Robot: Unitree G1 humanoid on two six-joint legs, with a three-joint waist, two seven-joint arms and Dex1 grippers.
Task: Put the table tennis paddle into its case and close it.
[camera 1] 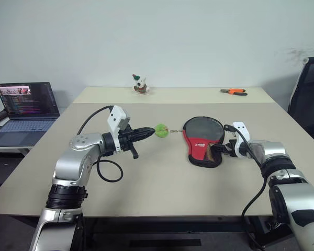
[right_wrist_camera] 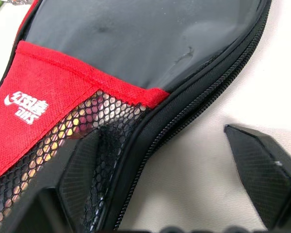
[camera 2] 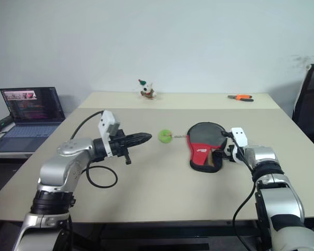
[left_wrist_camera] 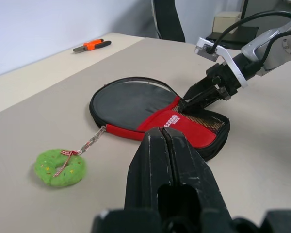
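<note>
The case (camera 1: 201, 140) lies flat on the surface (camera 1: 157, 183), its red lower part nearest the right pincer (right_wrist_camera: 169, 165), whose fingers stand apart: one finger (right_wrist_camera: 89, 179) is against the mesh pocket at the case's zipped edge, the other (right_wrist_camera: 264, 170) on bare surface just beside the case. Whether the paddle is inside the case cannot be told. A green zipper tag (left_wrist_camera: 59, 167) lies beside the case on a short chain. The left pincer (camera 2: 141, 138), closed and empty, is near that tag, away from the case. Orange-handled pliers (camera 1: 234, 91) lie well beyond the case.
</note>
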